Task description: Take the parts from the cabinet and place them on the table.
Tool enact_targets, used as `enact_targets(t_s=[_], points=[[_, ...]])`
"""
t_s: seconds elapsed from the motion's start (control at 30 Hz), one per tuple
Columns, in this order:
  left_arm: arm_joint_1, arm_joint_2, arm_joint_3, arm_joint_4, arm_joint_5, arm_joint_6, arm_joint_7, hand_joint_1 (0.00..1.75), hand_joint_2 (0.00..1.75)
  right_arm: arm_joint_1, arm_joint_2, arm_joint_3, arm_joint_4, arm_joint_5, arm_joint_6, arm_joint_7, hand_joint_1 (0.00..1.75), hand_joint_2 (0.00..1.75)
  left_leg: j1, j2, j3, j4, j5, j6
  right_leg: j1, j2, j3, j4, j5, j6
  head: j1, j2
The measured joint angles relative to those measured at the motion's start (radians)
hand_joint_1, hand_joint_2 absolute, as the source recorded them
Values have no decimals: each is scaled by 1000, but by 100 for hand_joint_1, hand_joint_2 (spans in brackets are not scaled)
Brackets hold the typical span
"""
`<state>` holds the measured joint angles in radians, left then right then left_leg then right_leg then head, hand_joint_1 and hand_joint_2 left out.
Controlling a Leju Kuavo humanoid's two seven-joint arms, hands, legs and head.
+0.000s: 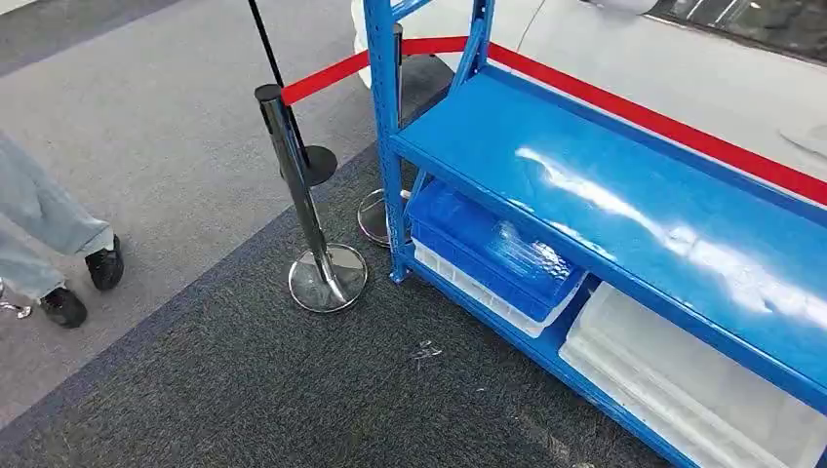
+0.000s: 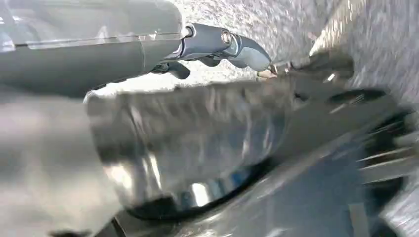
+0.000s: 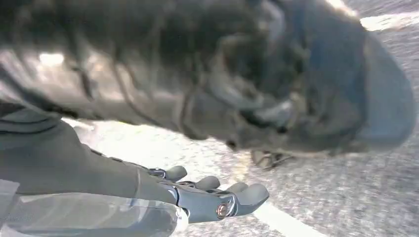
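Observation:
The cabinet is a blue metal rack (image 1: 624, 185) at the right of the head view, its top shelf bare and glossy. On the lower shelf a blue bin (image 1: 458, 229) sits stacked on a white bin (image 1: 478, 292) and holds clear plastic parts (image 1: 527, 255). A larger white bin (image 1: 683, 390) lies further right on the same shelf. My left hand (image 2: 217, 47) hangs over the carpet with its fingers stretched out, holding nothing. My right hand (image 3: 207, 197) also hangs above the floor, fingers apart and empty.
Two chrome stanchions (image 1: 302, 205) (image 1: 374, 214) with a red belt (image 1: 327, 76) stand just left of the rack. A person's legs and black shoes (image 1: 102, 263) are at the left edge. A small clear plastic scrap (image 1: 425, 351) lies on the dark carpet. A white car (image 1: 702, 68) is behind the rack.

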<state>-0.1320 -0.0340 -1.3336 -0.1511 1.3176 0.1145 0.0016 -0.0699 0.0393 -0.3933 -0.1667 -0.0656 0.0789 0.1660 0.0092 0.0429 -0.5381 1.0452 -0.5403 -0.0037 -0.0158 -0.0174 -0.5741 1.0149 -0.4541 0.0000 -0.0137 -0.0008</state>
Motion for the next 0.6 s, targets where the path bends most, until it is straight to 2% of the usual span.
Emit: enact_targets(t_s=[0.03, 0.07, 0.1, 0.13, 0.17, 0.2, 0.23, 0.27, 0.3, 0.33, 0.37, 0.4, 0.43, 0.47, 0.5, 0.53, 0.57, 0.6], points=[[4, -6, -3, 0, -24, -34, 9, 0, 175, -5, 4, 0, 0, 0, 23, -48, 0, 0, 0, -33, -124, 270, -121, -5, 2, 44, -6, 1, 4, -9, -4, 0], [7, -13, -5, 0, -40, -58, 28, 0, 175, -1, 5, 0, 0, -1, 48, -72, 0, 0, 0, -35, -105, 215, -53, 3, 3, 80, -6, 7, 4, -9, -4, 0], [5, -14, -5, 0, -45, -63, 35, 0, 175, 0, 5, 0, 0, -7, 66, -85, 0, 0, 0, -41, -69, 133, -6, 9, 4, 94, -6, 9, 4, -9, -3, 0], [5, -14, -6, 0, -54, -71, 39, 0, 175, 0, 6, 0, 0, -14, 86, -97, 0, 0, 0, -62, -30, 49, 35, 16, 4, 107, -6, 11, 4, -8, -3, 0], [5, -14, -11, 0, -62, -76, 42, 0, 175, -1, 9, 0, 0, -19, 104, -109, 0, 0, 0, -117, -10, -3, 34, 25, 4, 117, -10, 13, 4, -6, -3, 0], [5, -15, -17, 0, -72, -81, 43, 0, 175, -4, 12, 0, 0, -23, 119, -120, 0, 0, 0, -124, -9, -19, 31, 24, 5, 127, -17, 17, 6, 2, 0, 0], [2, -17, -24, 0, -82, -85, 39, 0, 175, -4, 12, 0, 0, -29, 132, -130, 0, 0, -3, -112, -9, -18, 33, 24, 1, 137, -21, 14, 10, 10, -5, 0], [-1, -17, -29, 0, -92, -85, 34, 0, 175, -2, 12, 0, 0, -32, 137, -132, 0, 0, -7, -105, -6, -18, 34, 27, -3, 144, -23, 11, 13, 15, -3, 0], [-2, -20, -31, 0, -97, -85, 29, 0, 175, 3, 12, -1, 0, -34, 137, -133, 0, 0, -5, -94, -2, -24, 40, 34, 0, 158, -26, 5, 18, 26, -4, 0], [-3, -25, -35, 0, -105, -85, 17, 0, 175, 4, 11, -3, 0, -42, 137, -130, 0, 0, 6, -80, 0, -41, 52, 43, -1, 140, -32, 14, 14, 27, -3, 0], [-3, -26, -39, 0, -111, -83, 14, 0, 175, 4, 13, -4, 1, -47, 130, -120, 0, 0, 4, -71, 2, -46, 56, 47, 5, 75, -42, 38, -9, 32, 3, 0], [-2, -28, -44, 0, -113, -81, 14, 0, 175, 2, 15, -4, 2, -50, 124, -105, 0, 0, 4, -58, 2, -47, 58, 53, 4, 43, -69, 94, -47, 34, 11, 0], [0, -28, -48, 0, -114, -79, 18, 0, 175, 0, 18, -4, 2, -52, 117, -92, 0, 0, 2, -43, 0, -46, 57, 54, 3, 31, -105, 174, -88, 38, 14, 0], [2, -28, -51, 0, -114, -79, 27, 0, 175, -2, 21, -4, 2, -56, 107, -78, 0, 0, 1, -27, 0, -46, 56, 55, 1, 27, -138, 248, -118, 42, 13, 0], [2, -27, -55, 0, -115, -80, 32, 0, 175, -1, 23, -5, 2, -58, 104, -71, 0, 0, 1, -13, -1, -45, 56, 55, -2, 26, -158, 295, -129, 46, 13, 0], [1, -27, -56, 0, -115, -81, 37, 0, 175, 0, 24, -7, 2, -60, 97, -66, 0, 0, 1, -1, -1, -45, 55, 54, -5, 25, -155, 293, -117, 49, 13, 0], [0, -27, -58, 0, -114, -82, 46, 0, 175, 1, 24, -8, 2, -63, 90, -62, 0, 0, 1, 9, -1, -44, 53, 53, -6, 21, -131, 252, -88, 51, 14, 0], [-2, -27, -58, 0, -109, -83, 61, 0, 175, 2, 24, -10, 2, -71, 82, -61, 0, 0, 2, 19, 0, -42, 51, 51, -8, 11, -88, 173, -46, 52, 14, 0]])
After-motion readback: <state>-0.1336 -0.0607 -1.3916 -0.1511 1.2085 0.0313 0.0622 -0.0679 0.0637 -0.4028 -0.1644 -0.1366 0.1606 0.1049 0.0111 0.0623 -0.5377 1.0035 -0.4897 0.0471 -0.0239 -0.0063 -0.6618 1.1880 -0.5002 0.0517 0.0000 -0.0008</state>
